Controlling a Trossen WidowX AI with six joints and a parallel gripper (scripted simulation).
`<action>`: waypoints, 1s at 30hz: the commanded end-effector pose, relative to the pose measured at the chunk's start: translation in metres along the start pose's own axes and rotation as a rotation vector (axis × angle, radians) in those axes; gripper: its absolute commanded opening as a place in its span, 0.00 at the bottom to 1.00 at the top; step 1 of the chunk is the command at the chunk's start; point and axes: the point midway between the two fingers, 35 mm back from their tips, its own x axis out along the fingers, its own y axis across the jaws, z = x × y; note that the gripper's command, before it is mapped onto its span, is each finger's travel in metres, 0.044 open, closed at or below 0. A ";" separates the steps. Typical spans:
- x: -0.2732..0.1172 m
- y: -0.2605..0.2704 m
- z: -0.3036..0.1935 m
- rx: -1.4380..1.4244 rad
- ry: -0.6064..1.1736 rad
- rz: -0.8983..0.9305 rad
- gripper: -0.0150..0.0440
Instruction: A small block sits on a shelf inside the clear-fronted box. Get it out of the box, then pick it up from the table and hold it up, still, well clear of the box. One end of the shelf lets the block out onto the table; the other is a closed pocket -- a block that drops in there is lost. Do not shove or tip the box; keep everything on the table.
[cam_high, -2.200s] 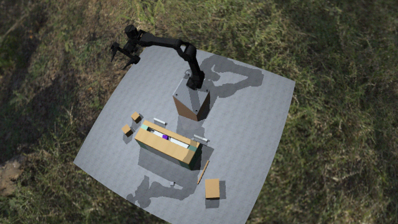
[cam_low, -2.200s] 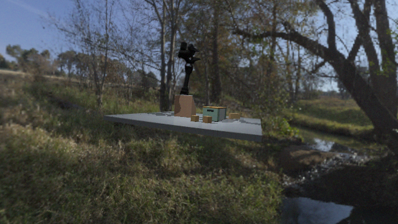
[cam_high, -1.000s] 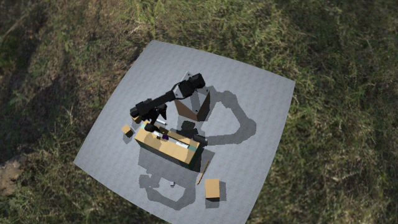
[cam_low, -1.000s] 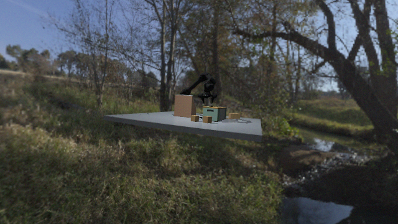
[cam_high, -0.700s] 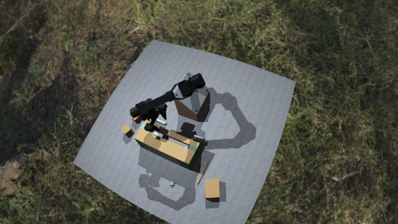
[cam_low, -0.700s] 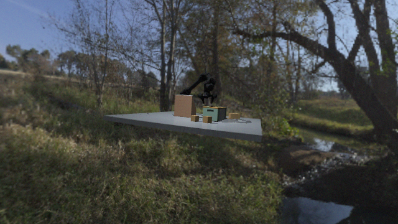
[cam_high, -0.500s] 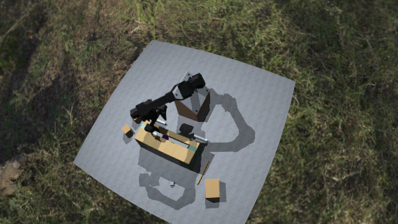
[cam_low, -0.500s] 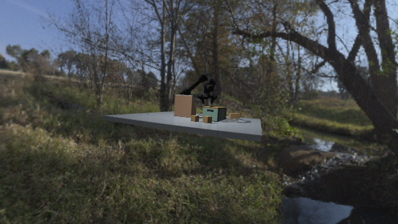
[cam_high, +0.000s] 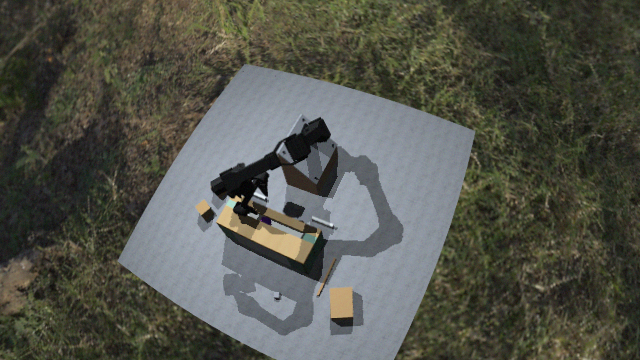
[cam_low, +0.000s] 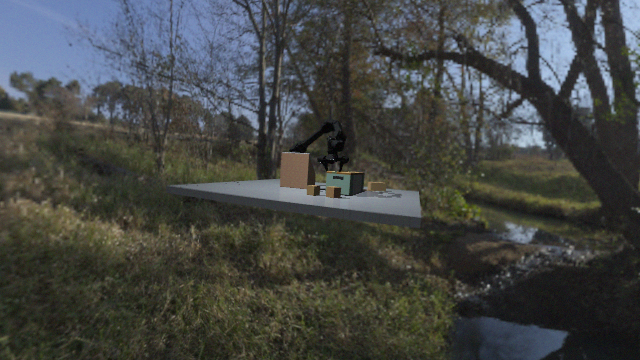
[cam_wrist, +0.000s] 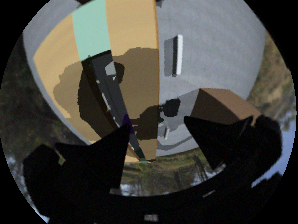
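The box (cam_high: 280, 240) (cam_low: 338, 185) (cam_wrist: 132, 30) stands upright, with tan top strips, green ends and a long slot in its top. A small purple block (cam_high: 266, 219) (cam_wrist: 127, 122) shows through the slot, partly hidden by the box's top and, in the wrist view, by a finger. My gripper (cam_high: 253, 196) (cam_low: 333, 167) (cam_wrist: 157, 123) is open and empty, above the box's top near one end, its fingers spread across the rear edge. The block is not between the fingers. The shelf and its two ends cannot be made out clearly.
A brown pedestal (cam_high: 301, 179) (cam_low: 295, 170) (cam_wrist: 225, 105) carries the arm behind the box. White bars (cam_high: 322, 222) (cam_wrist: 179, 55) lie close behind the box. A thin stick (cam_high: 326, 277), a tan block (cam_high: 341, 302) (cam_low: 376, 186), a tan cube (cam_high: 203, 208) and a tiny grey cube (cam_high: 277, 296) lie around it.
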 end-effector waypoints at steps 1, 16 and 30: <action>0.007 -0.001 0.003 0.011 0.006 -0.002 0.93; 0.030 -0.002 0.012 0.011 0.009 -0.003 0.93; 0.036 -0.001 0.003 0.002 0.006 -0.002 0.93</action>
